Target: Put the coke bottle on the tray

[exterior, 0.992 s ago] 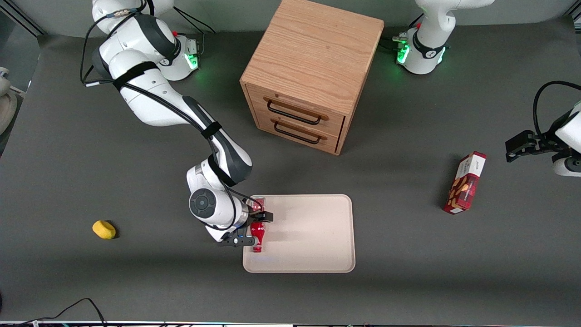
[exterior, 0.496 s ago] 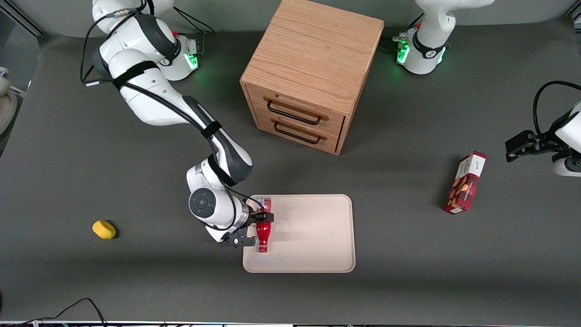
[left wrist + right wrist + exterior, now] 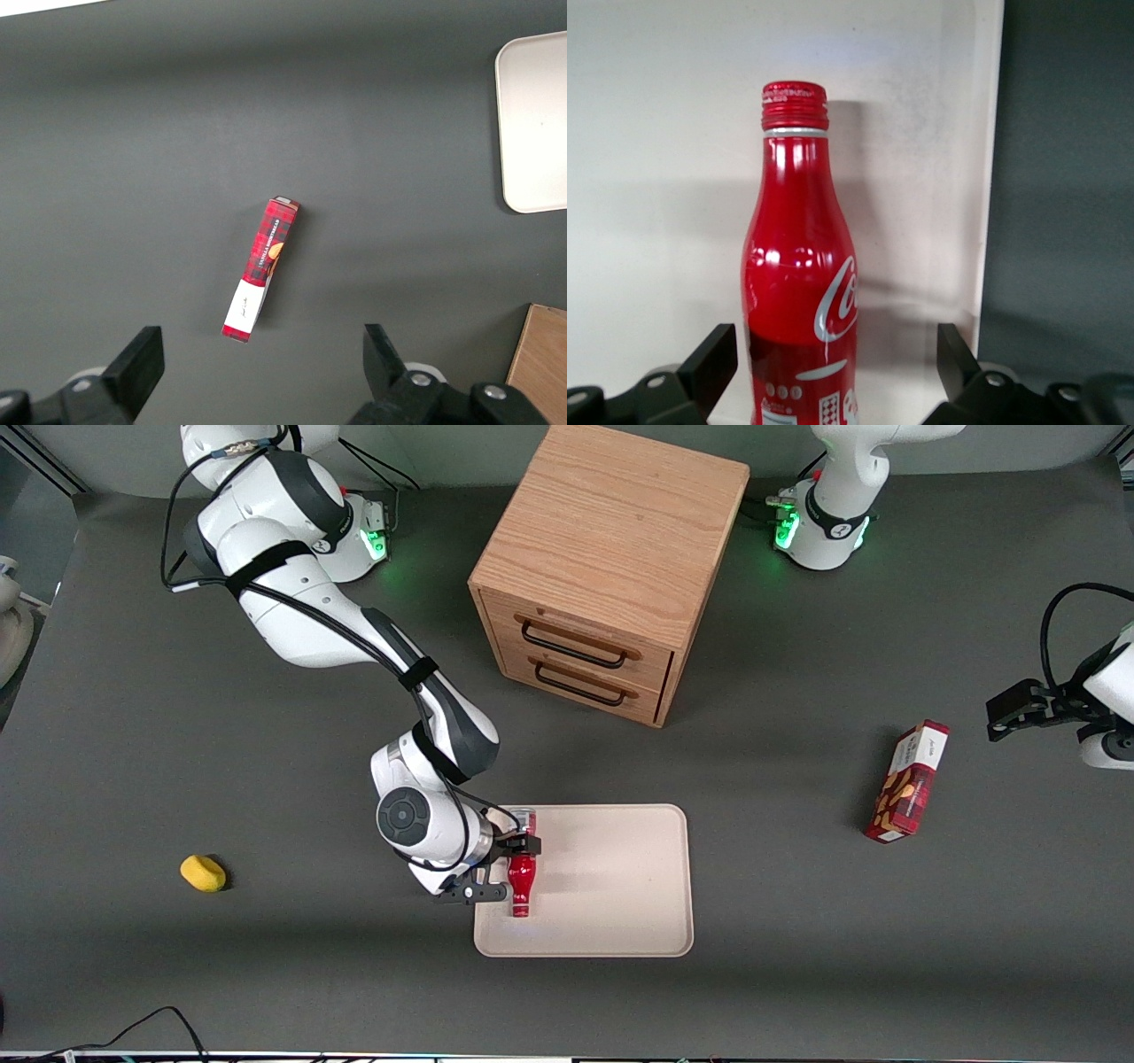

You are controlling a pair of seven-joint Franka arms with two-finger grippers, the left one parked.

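Now, the scene as labels:

Gripper: the right arm's gripper (image 3: 507, 868) is in the lower centre of the front view, over the edge of the tray at the working arm's end. Its jaws are spread and not clamped.

Fingers: in the right wrist view one finger (image 3: 718, 359) is close beside the bottle. The second one (image 3: 950, 359) stands apart from it, and tray surface shows in the gap.

Coke bottle: the coke bottle (image 3: 521, 881) (image 3: 799, 292) is between the two fingers, inside the outline of the tray and near its rim. The red cap points toward the front camera. It rests on the tray.

Tray: the tray (image 3: 611, 886) (image 3: 656, 133) lies flat on the table (image 3: 797, 974), nearer to the front camera than the cabinet. One corner of it also shows in the left wrist view (image 3: 536, 124).

Cabinet: the wooden cabinet (image 3: 611, 558) is in the upper centre of the frame, with both drawers closed.

Snack box: the red snack box (image 3: 908, 784) (image 3: 261, 266) lies toward the parked arm's end of the table, well apart from the tray.

Yellow object: a small yellow object (image 3: 203, 872) lies toward the working arm's end.
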